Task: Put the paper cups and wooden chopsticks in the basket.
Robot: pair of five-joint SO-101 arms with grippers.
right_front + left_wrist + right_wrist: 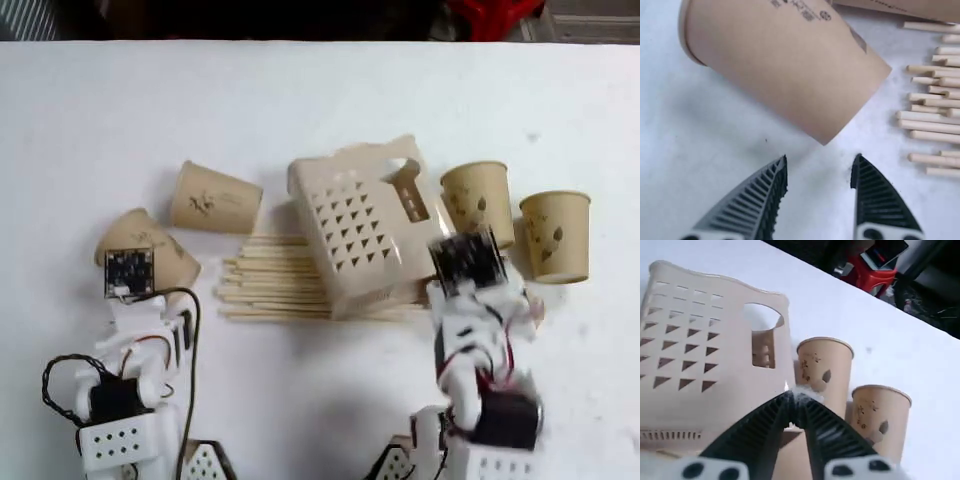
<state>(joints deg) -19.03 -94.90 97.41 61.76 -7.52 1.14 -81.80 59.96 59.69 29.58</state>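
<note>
L gripper (821,162) agape, empty — tipped cup (785,65) just ahead; R gripper (792,397) pinched closed by basket (725,300) edge.

Basket (360,230) sideways over chopsticks (270,285); cups (213,200) all lying on their sides.

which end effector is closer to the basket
Right. The right end effector is close beside the basket; the left end effector is beyond the chopsticks, by a cup lying on its side.
</note>
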